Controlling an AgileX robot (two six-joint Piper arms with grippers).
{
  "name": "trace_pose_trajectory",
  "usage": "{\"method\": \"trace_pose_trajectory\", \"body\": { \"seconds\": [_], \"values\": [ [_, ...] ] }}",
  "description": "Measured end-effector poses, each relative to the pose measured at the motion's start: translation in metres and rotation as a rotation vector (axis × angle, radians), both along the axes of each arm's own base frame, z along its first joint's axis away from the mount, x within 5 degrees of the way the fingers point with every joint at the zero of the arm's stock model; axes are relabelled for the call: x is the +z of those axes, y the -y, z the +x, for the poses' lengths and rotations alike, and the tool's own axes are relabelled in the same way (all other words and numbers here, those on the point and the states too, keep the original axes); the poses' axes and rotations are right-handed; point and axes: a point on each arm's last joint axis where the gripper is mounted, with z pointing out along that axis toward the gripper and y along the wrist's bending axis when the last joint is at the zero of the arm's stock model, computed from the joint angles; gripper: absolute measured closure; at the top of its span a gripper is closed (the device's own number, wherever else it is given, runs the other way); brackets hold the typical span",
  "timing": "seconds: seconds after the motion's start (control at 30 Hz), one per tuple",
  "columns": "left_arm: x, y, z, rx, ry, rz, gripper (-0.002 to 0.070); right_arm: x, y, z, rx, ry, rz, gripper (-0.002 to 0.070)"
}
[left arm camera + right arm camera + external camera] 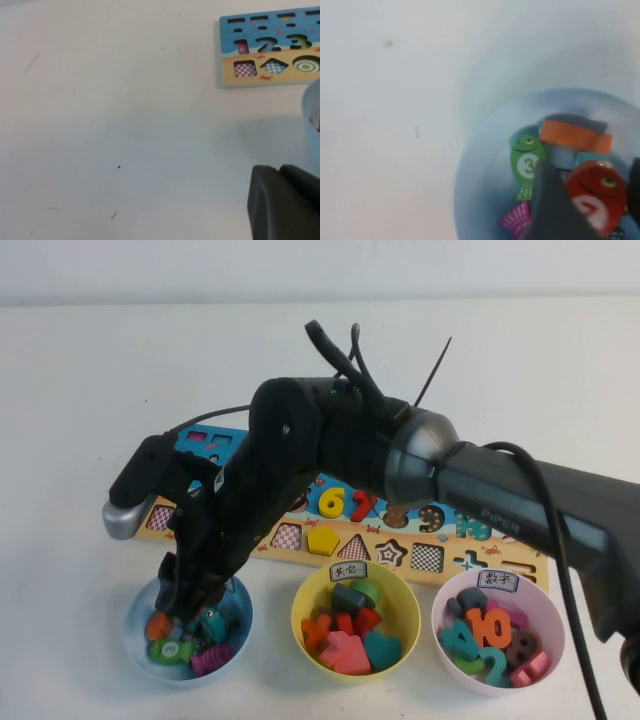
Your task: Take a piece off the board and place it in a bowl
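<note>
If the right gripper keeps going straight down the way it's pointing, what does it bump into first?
Probably the toy pieces in the light blue bowl. The right gripper points down into it with a red piece between its fingers; that piece would likely meet the green fish or its neighbours first, though depth is unclear.

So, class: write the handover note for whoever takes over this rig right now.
Right gripper: down inside the light blue bowl, fingers either side of the red piece, partly open; release not confirmed.
Left gripper: parked over bare table near the board.
Done: the piece is off the board and over the bowl's contents.
Left: finish letting go, lift the right arm clear.
</note>
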Motion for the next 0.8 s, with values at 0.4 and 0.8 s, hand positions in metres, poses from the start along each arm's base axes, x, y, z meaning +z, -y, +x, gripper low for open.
{"method": "trace_pose_trajectory", "body": {
  "seconds": [0.4,0.8],
  "values": [
    [0.000,0.000,0.000,0.000,0.000,0.000,0.0680,0.017,-0.003,0.002,0.004,0.004,0.007,0.0401],
    [0.000,0.000,0.000,0.000,0.000,0.000,0.0680,0.123,0.072,0.010,-0.103,-0.062,0.135,0.0689]
  ]
}}
